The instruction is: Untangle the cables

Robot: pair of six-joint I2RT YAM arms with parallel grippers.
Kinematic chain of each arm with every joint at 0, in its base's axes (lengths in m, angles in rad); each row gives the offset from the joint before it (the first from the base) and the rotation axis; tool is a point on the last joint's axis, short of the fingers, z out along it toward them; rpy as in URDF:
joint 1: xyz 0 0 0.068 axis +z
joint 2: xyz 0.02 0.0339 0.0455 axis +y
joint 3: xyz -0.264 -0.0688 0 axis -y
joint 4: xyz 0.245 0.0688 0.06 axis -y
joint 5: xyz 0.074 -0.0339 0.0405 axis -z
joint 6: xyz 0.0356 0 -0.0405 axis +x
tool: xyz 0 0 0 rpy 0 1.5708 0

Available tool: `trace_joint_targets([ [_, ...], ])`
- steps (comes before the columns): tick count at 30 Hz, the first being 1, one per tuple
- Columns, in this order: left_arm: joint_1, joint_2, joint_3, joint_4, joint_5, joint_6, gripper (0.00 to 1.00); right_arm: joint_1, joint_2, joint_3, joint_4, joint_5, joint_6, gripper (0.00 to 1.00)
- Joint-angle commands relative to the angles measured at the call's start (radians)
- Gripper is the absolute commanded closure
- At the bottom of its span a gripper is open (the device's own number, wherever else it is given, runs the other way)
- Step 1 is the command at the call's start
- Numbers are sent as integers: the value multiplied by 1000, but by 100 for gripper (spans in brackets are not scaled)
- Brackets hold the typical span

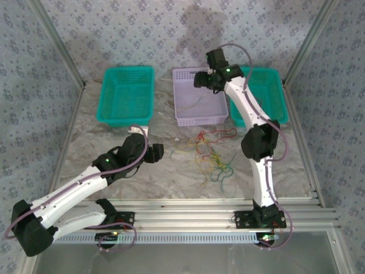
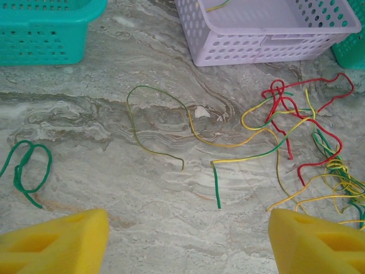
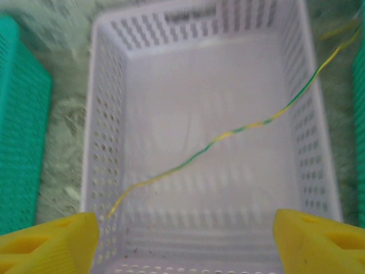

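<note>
The cables [image 1: 214,151] lie in a messy heap of red, green and yellow wires on the table [image 1: 171,177], about the middle and a bit toward the right edge. From the left wrist the heap [image 2: 302,131] is on the right side, and the red wires loop over the yellow and green ones. A few wires lie apart from it. There is a small green loop [image 2: 25,171] off to the left and a long green-yellow wire [image 2: 148,114] between the two. Three baskets sit along the far edge: a teal basket [image 1: 122,114] near the far left corner, a pale purple basket [image 1: 199,117] in the middle, and another teal basket [image 1: 279,108] near the far right corner. One yellow-green wire [image 3: 228,137] already lies in the purple basket [image 3: 108,114], with one end over its rim. The right gripper [image 1: 201,79] hangs over that basket with its pincer wide and nothing in it [image 3: 185,220]. I think this is the drop-off step for one wire. The left gripper [image 1: 155,152] is well above the table near the left side of the heap, and its pincer [image 2: 188,220] is wide and empty too. Next, I think a gripper has to pinch just one wire at a loose end and pull slowly so the others do not come along. A dark mark on the far wall of the purple basket may be writing, but it is too blurry to read.
</note>
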Motion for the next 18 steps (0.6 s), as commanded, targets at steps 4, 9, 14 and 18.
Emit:
trace_joint_targets([
  [4,-4,-23,17,-33,-29,30,25,14,89,49,-57,-63,56,17],
  [9,-4,-24,17,-47,-58,26,10,-8,138,48,-6,-75,84,15],
  [14,-3,-25,20,-48,-65,31,8,-36,187,46,18,-35,97,15],
  [18,-3,-24,22,-46,-63,31,8,-61,216,51,64,-33,120,15],
])
